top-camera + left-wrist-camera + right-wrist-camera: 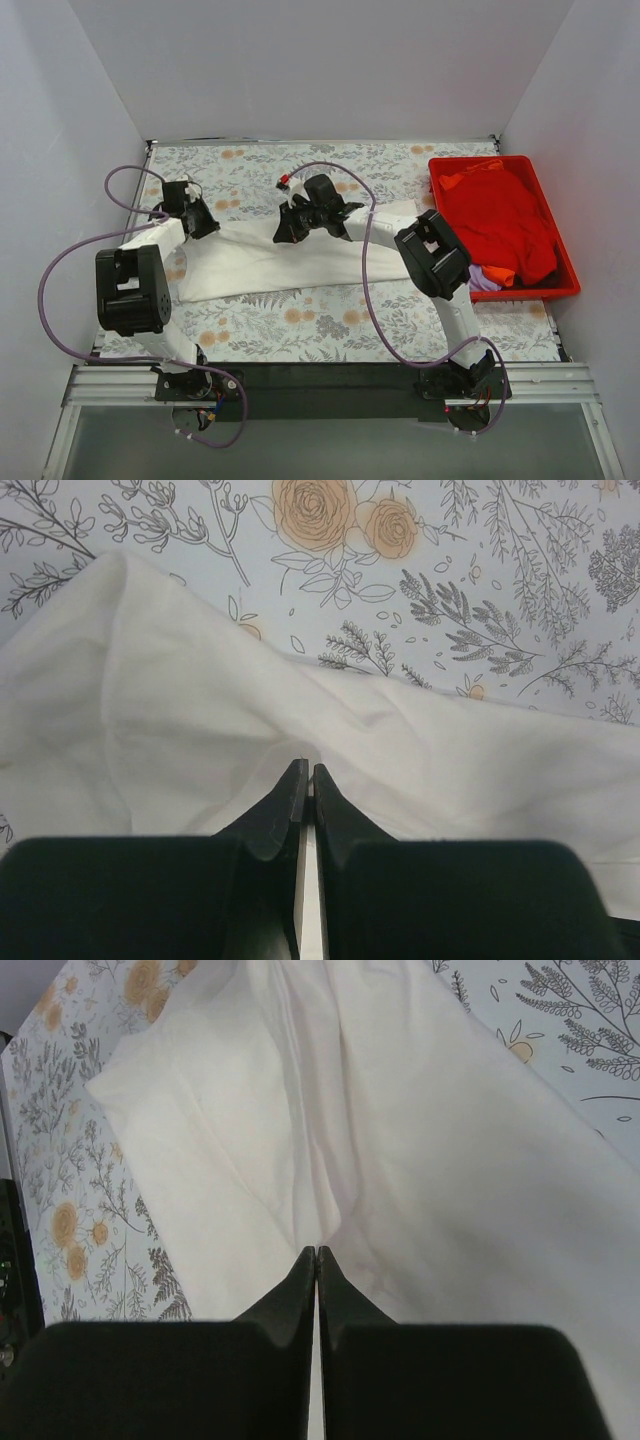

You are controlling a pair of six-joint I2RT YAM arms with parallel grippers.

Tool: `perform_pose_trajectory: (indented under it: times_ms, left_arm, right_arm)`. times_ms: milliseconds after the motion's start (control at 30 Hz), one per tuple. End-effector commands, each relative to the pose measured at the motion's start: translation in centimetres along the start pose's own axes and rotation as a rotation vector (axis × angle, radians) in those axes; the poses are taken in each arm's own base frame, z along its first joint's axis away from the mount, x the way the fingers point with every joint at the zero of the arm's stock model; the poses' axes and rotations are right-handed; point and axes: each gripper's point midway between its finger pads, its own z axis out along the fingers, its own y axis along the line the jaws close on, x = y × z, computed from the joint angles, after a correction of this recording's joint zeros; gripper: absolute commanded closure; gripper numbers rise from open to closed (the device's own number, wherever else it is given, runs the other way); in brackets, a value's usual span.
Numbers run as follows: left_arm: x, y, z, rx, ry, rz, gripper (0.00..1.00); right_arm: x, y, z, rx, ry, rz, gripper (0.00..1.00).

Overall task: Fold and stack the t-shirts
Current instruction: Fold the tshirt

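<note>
White shirt (290, 262), limp light cotton, sprawls across the middle of the overhead frame, left gripper (305, 767) clamped on its left end, right gripper (316, 1251) pinching its upper edge, and it'll sag, so hems and corners look best.

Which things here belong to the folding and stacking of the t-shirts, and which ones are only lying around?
Job: white t-shirt, pinched by the left gripper and the right gripper; red t-shirt, in the red tray.
Just there: red tray; floral tablecloth; lilac cloth in that tray.
</note>
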Motion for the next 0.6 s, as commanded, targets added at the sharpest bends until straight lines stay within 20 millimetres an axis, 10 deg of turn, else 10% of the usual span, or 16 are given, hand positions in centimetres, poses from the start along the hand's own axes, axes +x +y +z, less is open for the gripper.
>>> perform_pose_trajectory:
  times_ms: [0,133,367,567]
  left_arm:
    - [-0.9,0.3,-1.4,-0.022,-0.059,-0.020,1.00]
    - [-0.5,0.4,-1.9,-0.026,-0.070,-0.041,0.98]
    - [0.2,0.1,-3.0,-0.010,-0.083,-0.102,0.57]
    - [-0.3,-0.5,-5.3,0.003,-0.128,-0.136,0.54]
  right_arm:
    - [-0.2,1.8,-0.5,-0.038,0.007,-0.038,0.99]
    - [0.6,2.6,-0.2,-0.065,0.031,-0.041,0.97]
    - [1.9,4.1,0.2,-0.105,0.068,-0.034,0.80]
    - [2.9,4.8,-0.9,-0.107,0.090,-0.031,0.77]
